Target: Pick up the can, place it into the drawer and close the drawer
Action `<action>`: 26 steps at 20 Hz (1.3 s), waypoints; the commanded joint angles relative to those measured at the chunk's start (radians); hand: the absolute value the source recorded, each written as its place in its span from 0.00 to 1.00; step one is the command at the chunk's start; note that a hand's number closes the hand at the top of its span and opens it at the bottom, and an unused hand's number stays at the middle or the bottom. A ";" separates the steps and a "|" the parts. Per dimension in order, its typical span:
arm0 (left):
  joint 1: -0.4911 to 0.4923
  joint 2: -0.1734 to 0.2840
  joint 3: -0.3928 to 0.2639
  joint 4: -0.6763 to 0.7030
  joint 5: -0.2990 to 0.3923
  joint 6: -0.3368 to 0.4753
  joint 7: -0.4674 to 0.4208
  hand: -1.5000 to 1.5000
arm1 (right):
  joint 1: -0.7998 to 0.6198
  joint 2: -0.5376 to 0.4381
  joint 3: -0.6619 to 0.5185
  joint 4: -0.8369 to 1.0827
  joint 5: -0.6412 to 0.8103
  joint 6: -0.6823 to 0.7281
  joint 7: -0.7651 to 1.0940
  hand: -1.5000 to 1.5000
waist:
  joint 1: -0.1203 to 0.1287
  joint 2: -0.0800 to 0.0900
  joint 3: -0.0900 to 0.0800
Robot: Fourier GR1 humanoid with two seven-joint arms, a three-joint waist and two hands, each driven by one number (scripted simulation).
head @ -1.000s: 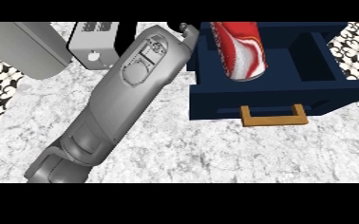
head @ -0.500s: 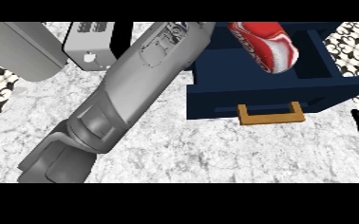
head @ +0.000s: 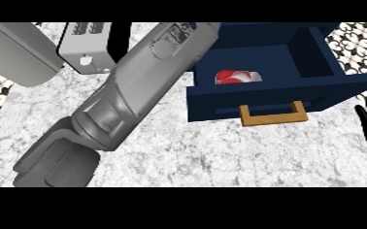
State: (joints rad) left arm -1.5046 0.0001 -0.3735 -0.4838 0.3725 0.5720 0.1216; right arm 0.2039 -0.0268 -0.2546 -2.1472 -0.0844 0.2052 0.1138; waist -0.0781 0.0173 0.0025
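Marbled counter: open navy drawer, wooden handle. Red-and-white can is seen lying inside, ungrasped. Left forearm crosses frame; hand state cannot be told.

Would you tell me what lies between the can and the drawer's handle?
In the head view, only the drawer's dark blue front wall lies between them: the can sits inside, behind it, and the handle is mounted on its outer face.

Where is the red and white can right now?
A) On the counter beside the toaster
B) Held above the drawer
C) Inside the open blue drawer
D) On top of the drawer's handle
C: the can lies down inside the open drawer, behind its front panel.
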 commanded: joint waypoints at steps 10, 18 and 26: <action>0.062 0.000 -0.136 0.098 0.075 0.077 -0.144 1.00 | -0.075 -0.019 -0.008 0.030 -0.020 -0.008 0.027 0.00 | -0.037 0.011 0.001; 0.042 0.000 -0.203 0.147 0.092 0.091 -0.135 0.00 | -0.066 -0.008 0.014 0.012 0.000 -0.005 0.003 0.00 | -0.053 0.013 0.001; 0.098 0.000 -0.222 0.133 0.144 0.170 -0.184 0.00 | -0.092 -0.015 0.020 0.025 0.015 -0.013 0.014 0.00 | -0.051 0.015 0.000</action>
State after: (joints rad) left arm -1.4313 0.0001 -0.5878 -0.3489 0.4935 0.7077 -0.0409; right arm 0.1141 -0.0491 -0.2424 -2.1232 -0.0765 0.1968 0.1343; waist -0.1292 0.0317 0.0031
